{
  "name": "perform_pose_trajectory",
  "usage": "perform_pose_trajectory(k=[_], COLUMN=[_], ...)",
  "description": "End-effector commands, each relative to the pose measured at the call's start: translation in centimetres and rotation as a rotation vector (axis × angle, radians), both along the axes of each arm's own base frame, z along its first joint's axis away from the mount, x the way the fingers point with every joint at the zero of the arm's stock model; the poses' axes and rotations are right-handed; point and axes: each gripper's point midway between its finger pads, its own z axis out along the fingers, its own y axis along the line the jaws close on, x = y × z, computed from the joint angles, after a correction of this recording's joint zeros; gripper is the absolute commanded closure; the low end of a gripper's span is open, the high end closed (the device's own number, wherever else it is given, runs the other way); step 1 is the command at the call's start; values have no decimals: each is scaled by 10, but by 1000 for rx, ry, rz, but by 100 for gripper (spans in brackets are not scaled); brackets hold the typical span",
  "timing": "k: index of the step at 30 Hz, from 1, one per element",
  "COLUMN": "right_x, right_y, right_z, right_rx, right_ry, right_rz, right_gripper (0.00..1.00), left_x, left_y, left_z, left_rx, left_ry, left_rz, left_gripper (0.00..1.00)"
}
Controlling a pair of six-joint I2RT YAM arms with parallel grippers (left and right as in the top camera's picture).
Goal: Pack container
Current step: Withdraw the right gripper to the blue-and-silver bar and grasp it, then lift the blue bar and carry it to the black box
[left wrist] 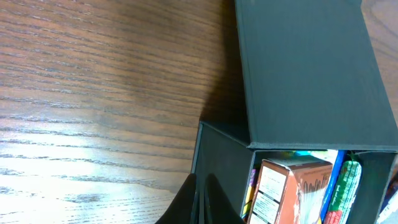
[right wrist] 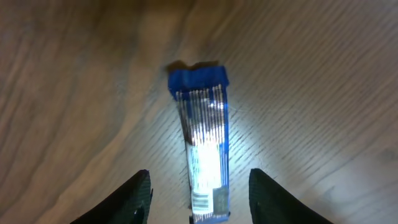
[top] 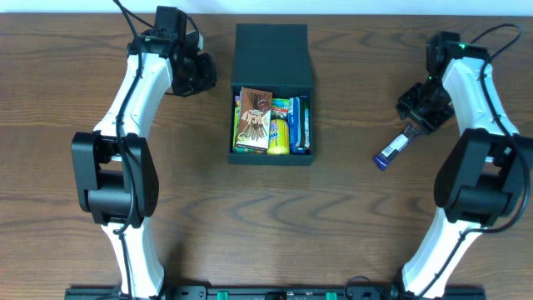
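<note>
The dark teal-black container [top: 271, 156] sits open at the table's middle, its flap lid [top: 272, 57] lying flat behind it. It holds several snack packets, with a brown box [top: 254, 117] on top; the brown box also shows in the left wrist view [left wrist: 289, 193]. My left gripper [left wrist: 202, 199] is shut and empty, hovering just left of the container's wall [left wrist: 221, 165]. My right gripper [right wrist: 199, 196] is open above the table at the right, its fingers on either side of a blue snack bar [right wrist: 204, 149] that lies flat, also seen in the overhead view [top: 394, 149].
The wood-grain table [top: 375, 225] stretches all around. The two arm bases stand at the front left [top: 117, 179] and front right [top: 483, 179].
</note>
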Motion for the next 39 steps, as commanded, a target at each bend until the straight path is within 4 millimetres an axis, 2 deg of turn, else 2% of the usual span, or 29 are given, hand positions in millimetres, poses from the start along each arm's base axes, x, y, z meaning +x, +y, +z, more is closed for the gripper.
perform_pose_trajectory(k=[1, 12, 25, 39], right_x=[-6, -12, -2, -5], right_y=[-4, 3, 0, -2], right_z=[-10, -34, -43, -55], right_rx=[-19, 16, 8, 14], right_ry=[14, 18, -13, 17], right_rz=[-55, -59, -7, 13], right_gripper=[48, 43, 48, 45], left_x=[4, 4, 4, 5], left_y=[4, 4, 4, 4], left_z=[3, 4, 4, 4], left_rx=[19, 18, 18, 19], left_ry=[-23, -26, -26, -27], left_rz=[-10, -10, -10, -10], left_gripper=[94, 94, 94, 94])
